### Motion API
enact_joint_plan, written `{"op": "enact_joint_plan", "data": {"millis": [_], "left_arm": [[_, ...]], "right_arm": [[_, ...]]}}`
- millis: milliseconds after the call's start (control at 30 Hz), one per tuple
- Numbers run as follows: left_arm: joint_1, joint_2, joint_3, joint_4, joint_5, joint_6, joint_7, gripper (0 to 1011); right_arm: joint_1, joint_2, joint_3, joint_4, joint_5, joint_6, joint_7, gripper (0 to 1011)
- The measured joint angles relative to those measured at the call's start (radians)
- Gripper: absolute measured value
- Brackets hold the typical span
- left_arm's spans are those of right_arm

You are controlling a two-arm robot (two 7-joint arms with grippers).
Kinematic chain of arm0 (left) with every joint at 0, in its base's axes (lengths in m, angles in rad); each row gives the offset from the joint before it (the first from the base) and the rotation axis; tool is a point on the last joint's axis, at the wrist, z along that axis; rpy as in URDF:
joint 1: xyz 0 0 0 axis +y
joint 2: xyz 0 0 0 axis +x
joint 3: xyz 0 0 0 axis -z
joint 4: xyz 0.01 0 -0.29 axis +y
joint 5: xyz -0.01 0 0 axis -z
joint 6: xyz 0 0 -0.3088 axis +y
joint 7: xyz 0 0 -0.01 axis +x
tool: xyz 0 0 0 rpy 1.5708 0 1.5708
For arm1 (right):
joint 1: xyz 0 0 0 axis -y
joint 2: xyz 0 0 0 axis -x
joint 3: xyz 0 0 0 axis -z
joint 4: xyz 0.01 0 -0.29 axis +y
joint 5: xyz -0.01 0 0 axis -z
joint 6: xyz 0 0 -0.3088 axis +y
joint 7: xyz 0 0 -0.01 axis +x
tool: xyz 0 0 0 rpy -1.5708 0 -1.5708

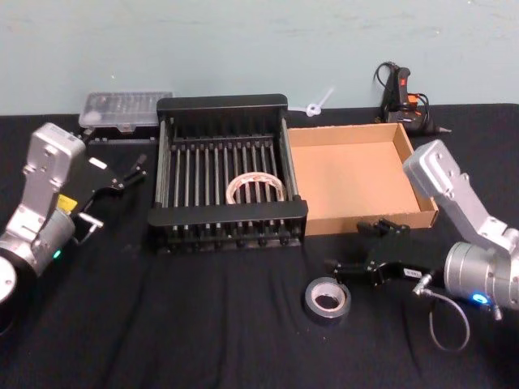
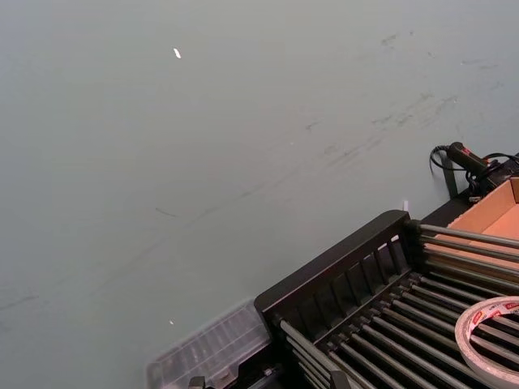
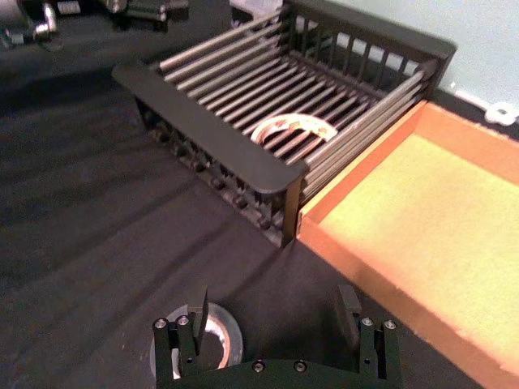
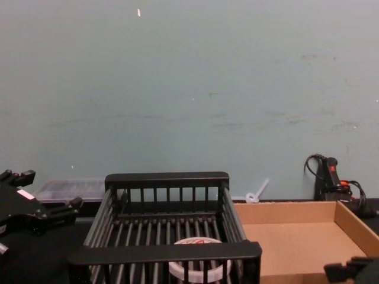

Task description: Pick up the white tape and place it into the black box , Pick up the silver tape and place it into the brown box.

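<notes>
One black box [image 1: 228,212], hard plastic with slatted bars on its floor and sides and thick flat rims, sits at the centre of the head view on a matte black cloth [image 1: 203,324]. Inside it, toward the lower right of its floor, one white tape [image 1: 255,189] lies flat, a thin wide ring with reddish print on its inner core, its hole facing straight up. Touching the crate's right side is one brown box [image 1: 357,182], a shallow cardboard tray with low walls and a smooth bare floor.

One silver tape [image 1: 327,299], a thick dark grey roll with a pale core, lies flat on the cloth in the lower middle of the head view, hole up, in front of the tray and apart from it. The right gripper [image 1: 366,254] hovers just beside it at lower right, its fingers spread apart and holding nothing. The left gripper [image 1: 128,175] hangs at the left, beside the crate, fingers apart and empty.

A clear ridged plastic case [image 1: 126,110] lies at upper left beside the crate's back left corner.
</notes>
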Motion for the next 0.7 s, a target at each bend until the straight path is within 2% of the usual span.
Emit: {"op": "enact_joint_plan", "data": {"millis": [233,700], "left_arm": [[0.0,0.0,0.0,0.0,0.0,0.0,0.0,1001],[0.0,0.0,0.0,0.0,0.0,0.0,0.0,1002]], "right_arm": [[0.013,0.011,-0.033,0.02,-0.011,0.011,0.012,1000],[0.018,0.021,-0.059,0.032,-0.026,0.024,0.018,1002]]}}
